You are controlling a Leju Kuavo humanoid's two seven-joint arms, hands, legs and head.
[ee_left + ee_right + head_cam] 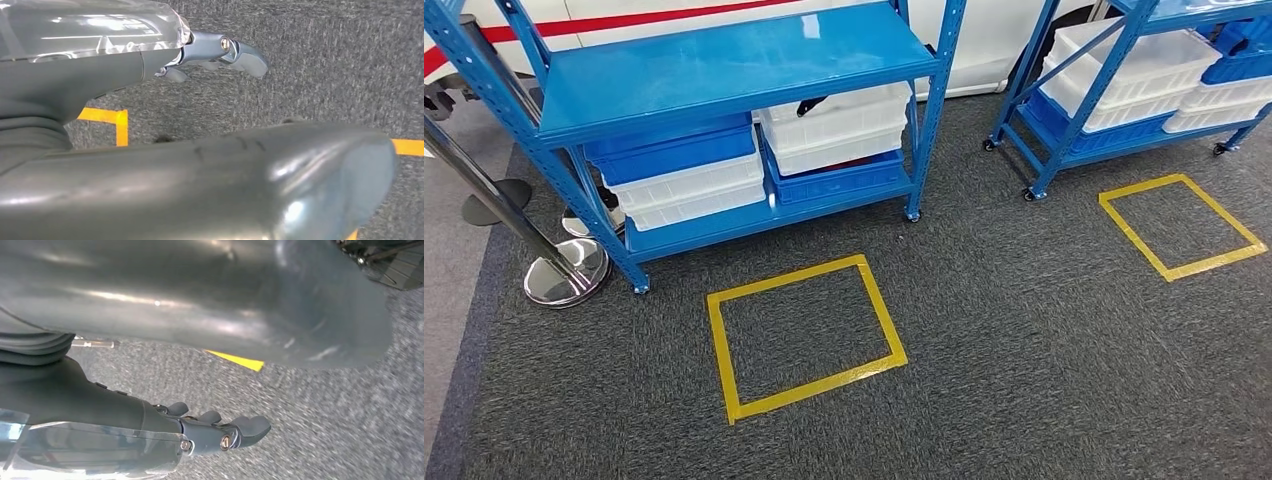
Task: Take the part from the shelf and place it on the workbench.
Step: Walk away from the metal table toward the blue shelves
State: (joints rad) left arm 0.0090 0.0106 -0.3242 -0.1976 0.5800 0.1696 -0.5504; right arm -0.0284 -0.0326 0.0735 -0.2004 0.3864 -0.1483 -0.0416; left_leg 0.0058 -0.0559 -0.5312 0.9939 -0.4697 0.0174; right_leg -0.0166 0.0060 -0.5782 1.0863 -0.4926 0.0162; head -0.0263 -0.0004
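Left hand (pixel 220 55) and right hand (pixel 220 432) hang over grey carpet, fingers loosely extended, holding nothing. A dark part (pixel 811 104) lies in the white plastic bin (pixel 839 130) on the blue steel shelf (pixel 724 70), behind a yellow tape square (pixel 799 335).

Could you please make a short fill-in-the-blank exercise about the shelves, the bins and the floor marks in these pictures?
1. The two shelving units, near shelf and far shelf, are painted ____.
2. The squares taped on the carpet, such as the near square, are ____ in colour.
3. On the near shelf's lower level, a white bin sits on top of a ____ bin.

Missing words: blue; yellow; blue
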